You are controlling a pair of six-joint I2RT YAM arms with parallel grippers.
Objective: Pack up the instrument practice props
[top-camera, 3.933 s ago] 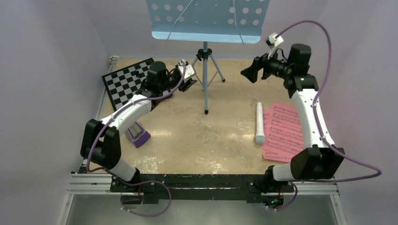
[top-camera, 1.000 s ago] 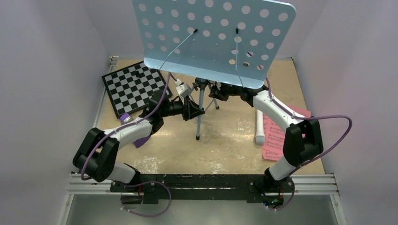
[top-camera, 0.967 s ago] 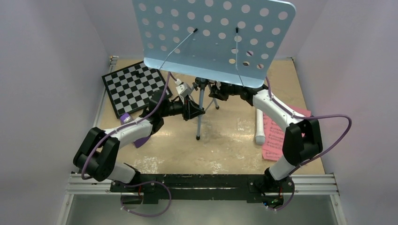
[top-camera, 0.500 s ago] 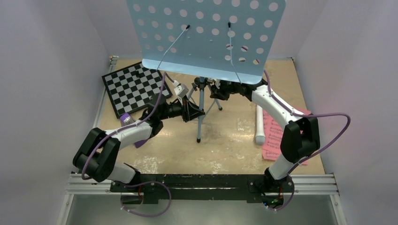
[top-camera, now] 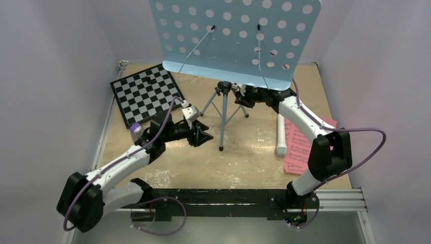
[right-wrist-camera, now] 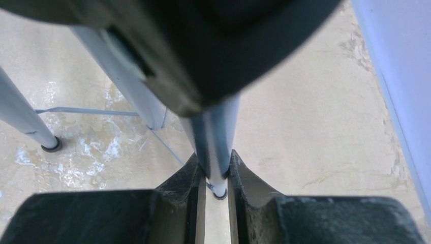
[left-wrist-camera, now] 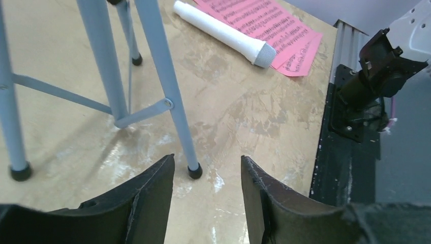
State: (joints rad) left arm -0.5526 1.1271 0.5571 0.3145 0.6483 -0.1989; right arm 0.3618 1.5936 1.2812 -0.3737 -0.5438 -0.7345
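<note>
The light-blue perforated music stand (top-camera: 239,35) stands upright on its thin tripod (top-camera: 222,122) at the table's middle. My right gripper (top-camera: 240,97) is shut on one tripod leg just below the hub; in the right wrist view the leg (right-wrist-camera: 219,132) sits pinched between the jaws of that gripper (right-wrist-camera: 216,175). My left gripper (top-camera: 206,136) is open and empty, left of the front leg, whose foot (left-wrist-camera: 194,172) shows just beyond the left gripper (left-wrist-camera: 207,168). The white tube (top-camera: 281,133) lies beside the pink pages (top-camera: 305,145) at the right. The purple wedge (top-camera: 136,131) peeks out behind my left arm.
A black-and-white chessboard (top-camera: 145,94) lies at the back left. Lilac walls close in the table on three sides. The black mounting rail (top-camera: 213,195) runs along the near edge, also seen as the rail (left-wrist-camera: 350,132) in the left wrist view.
My left gripper has opened, let go of the tripod and drawn back toward the near left. The stand has shifted slightly right, still held by my right gripper.
</note>
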